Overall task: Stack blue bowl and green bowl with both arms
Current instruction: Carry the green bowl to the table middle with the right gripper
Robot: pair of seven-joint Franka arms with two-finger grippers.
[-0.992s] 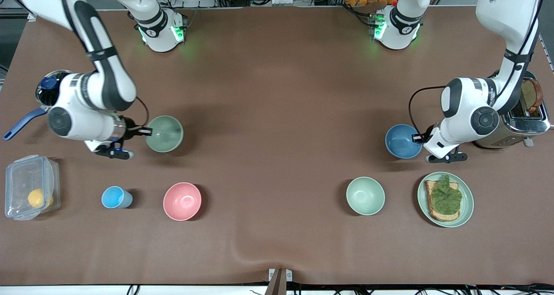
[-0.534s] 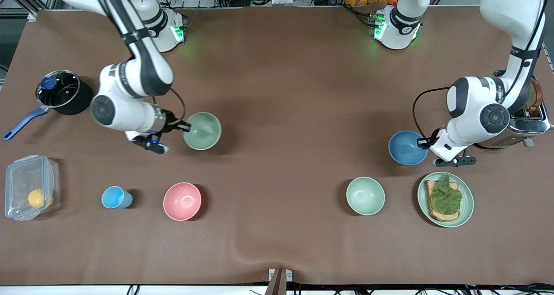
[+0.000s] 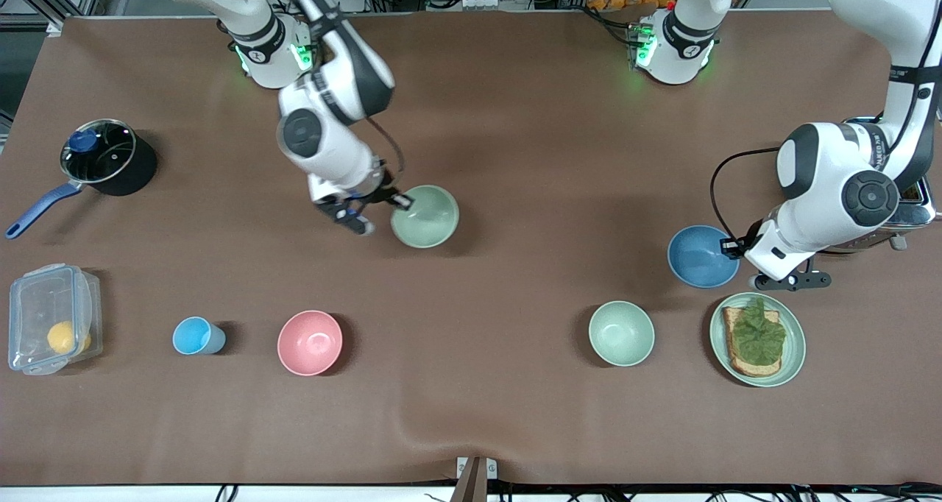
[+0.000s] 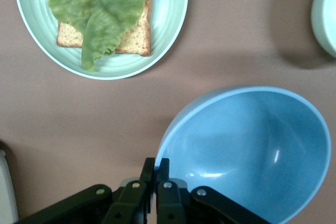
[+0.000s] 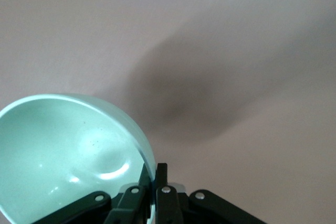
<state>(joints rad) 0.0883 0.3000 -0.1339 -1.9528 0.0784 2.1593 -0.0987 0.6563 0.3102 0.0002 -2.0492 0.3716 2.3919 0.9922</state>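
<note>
My right gripper (image 3: 401,202) is shut on the rim of the sage-green bowl (image 3: 427,216), holding it over the middle of the table; in the right wrist view the green bowl (image 5: 63,150) hangs from the right gripper (image 5: 154,174), rim pinched between the fingers. My left gripper (image 3: 730,248) is shut on the rim of the blue bowl (image 3: 699,256), held over the table beside the toast plate at the left arm's end. The left wrist view shows the blue bowl (image 4: 252,150) clamped in the left gripper (image 4: 156,165).
A paler mint bowl (image 3: 621,333) and a green plate (image 3: 791,355) with toast and lettuce sit near the blue bowl. A pink bowl (image 3: 310,342), light-blue cup (image 3: 196,336), plastic box (image 3: 51,318), black pot (image 3: 103,156) and toaster (image 3: 909,207) also stand on the table.
The right arm has carried the green bowl from the right arm's end toward the middle of the table. The left arm has shifted the blue bowl slightly toward the toast plate.
</note>
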